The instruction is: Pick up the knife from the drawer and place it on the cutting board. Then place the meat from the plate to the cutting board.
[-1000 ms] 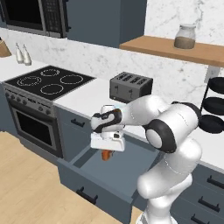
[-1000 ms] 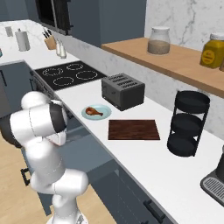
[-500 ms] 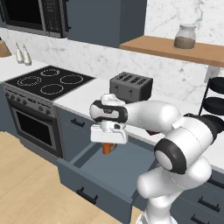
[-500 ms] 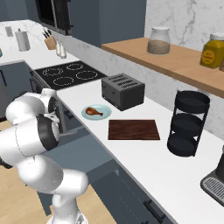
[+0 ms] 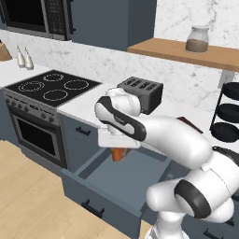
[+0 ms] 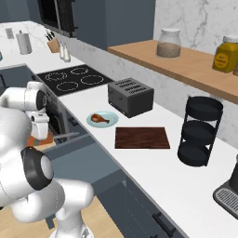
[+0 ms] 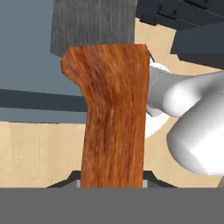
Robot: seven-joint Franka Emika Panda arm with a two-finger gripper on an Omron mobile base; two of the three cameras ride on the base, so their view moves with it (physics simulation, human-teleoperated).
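Gripper [image 5: 119, 145] above the open drawer [image 5: 116, 179], fingers clamped on the orange-brown handle of the knife [image 5: 120, 153]; knife lifted clear of the drawer floor, grey blade beyond the handle in the hand view. Meat [image 6: 99, 118] on the plate [image 6: 102, 119], just beside the cutting board [image 6: 142, 137] on the counter [image 6: 176, 183].

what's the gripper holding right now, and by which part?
The knife, gripped by its orange-brown handle; the gripper is shut on it, above the open drawer. The grey blade points away from the hand.

Marble wall [image 5: 116, 60], slate cabinets [image 5: 109, 23], wooden floor [image 5: 28, 186].
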